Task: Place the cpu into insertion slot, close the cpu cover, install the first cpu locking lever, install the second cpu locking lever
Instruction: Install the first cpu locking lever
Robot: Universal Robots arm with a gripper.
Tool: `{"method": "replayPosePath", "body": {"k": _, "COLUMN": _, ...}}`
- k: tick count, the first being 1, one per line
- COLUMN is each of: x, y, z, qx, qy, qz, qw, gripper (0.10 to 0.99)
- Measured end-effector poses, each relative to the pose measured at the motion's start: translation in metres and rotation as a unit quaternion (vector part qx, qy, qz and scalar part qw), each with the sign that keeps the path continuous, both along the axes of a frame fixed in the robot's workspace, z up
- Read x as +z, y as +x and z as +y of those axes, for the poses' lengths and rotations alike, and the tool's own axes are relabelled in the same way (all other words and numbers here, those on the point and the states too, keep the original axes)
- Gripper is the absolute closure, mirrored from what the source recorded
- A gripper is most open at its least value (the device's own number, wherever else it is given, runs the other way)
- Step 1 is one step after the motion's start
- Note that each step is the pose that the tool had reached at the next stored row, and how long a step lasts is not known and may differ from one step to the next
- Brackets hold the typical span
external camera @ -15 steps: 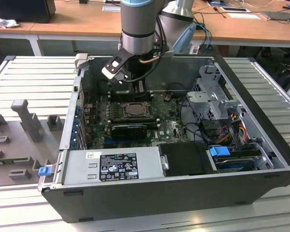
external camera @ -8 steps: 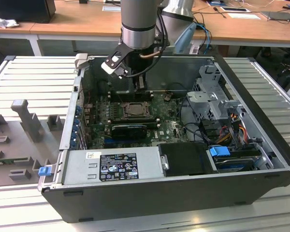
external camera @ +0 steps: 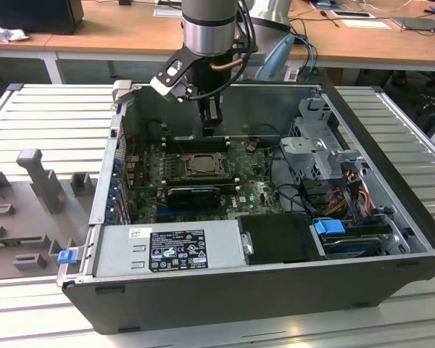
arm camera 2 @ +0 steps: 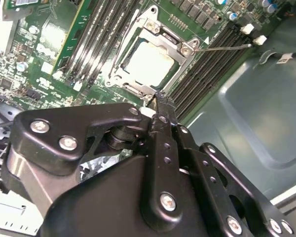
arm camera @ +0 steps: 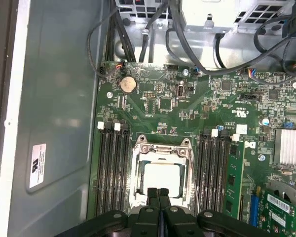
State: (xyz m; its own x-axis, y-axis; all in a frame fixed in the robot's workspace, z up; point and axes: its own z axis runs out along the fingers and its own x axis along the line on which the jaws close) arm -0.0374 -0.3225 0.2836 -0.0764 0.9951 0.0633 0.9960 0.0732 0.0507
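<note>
First wrist view: your gripper (arm camera: 159, 192), fingers pressed together and holding nothing, hovers at the edge of the cpu cover (arm camera: 136, 168), which lies over the cpu (arm camera: 161, 177) seated in the insertion slot (arm camera 2: 129, 88). A thin lever rod (arm camera 2: 222, 48) juts sideways; a slip off it could gouge the memory slots (arm camera: 113, 168) flanking that slot. The case wall (arm camera: 54, 123) crowds one side, and cables (arm camera: 177, 24) hang beyond the motherboard (arm camera: 187, 103).

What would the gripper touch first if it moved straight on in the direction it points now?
Probably the edge of the metal cover around the chip; the shut gripper points down at it. How far above it hangs is unclear.
</note>
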Motion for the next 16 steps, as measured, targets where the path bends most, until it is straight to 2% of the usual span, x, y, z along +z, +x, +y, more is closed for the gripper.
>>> {"method": "replayPosePath", "body": {"k": 4, "x": -0.0012, "y": 0.0, "z": 0.0, "qx": 0.039, "qy": 0.0, "qz": 0.0, "qw": 0.9992, "gripper": 0.98}}
{"method": "replayPosePath", "body": {"k": 6, "x": -0.0031, "y": 0.0, "z": 0.0, "qx": 0.063, "qy": -0.0001, "qz": 0.0, "qw": 0.998, "gripper": 0.98}}
{"method": "replayPosePath", "body": {"k": 7, "x": -0.0045, "y": 0.0, "z": 0.0, "qx": 0.08, "qy": -0.0001, "qz": 0.0001, "qw": 0.9968, "gripper": 0.98}}
{"method": "replayPosePath", "body": {"k": 10, "x": -0.0057, "y": 0.0, "z": 0.0, "qx": 0.108, "qy": -0.0001, "qz": 0.0001, "qw": 0.9942, "gripper": 0.98}}
{"method": "replayPosePath", "body": {"k": 13, "x": -0.0074, "y": 0.0, "z": 0.0, "qx": 0.133, "qy": -0.0001, "qz": 0.0003, "qw": 0.9911, "gripper": 0.98}}
{"method": "replayPosePath", "body": {"k": 14, "x": -0.008, "y": 0.0, "z": 0.0, "qx": 0.144, "qy": -0.0001, "qz": 0.0004, "qw": 0.9896, "gripper": 0.98}}
{"method": "replayPosePath", "body": {"k": 15, "x": -0.0082, "y": 0.0, "z": 0.0, "qx": 0.149, "qy": -0.0001, "qz": 0.0004, "qw": 0.9888, "gripper": 0.98}}
{"method": "replayPosePath", "body": {"k": 16, "x": -0.0083, "y": -0.0001, "z": -0.0001, "qx": 0.164, "qy": -0.0002, "qz": 0.0005, "qw": 0.9865, "gripper": 0.98}}
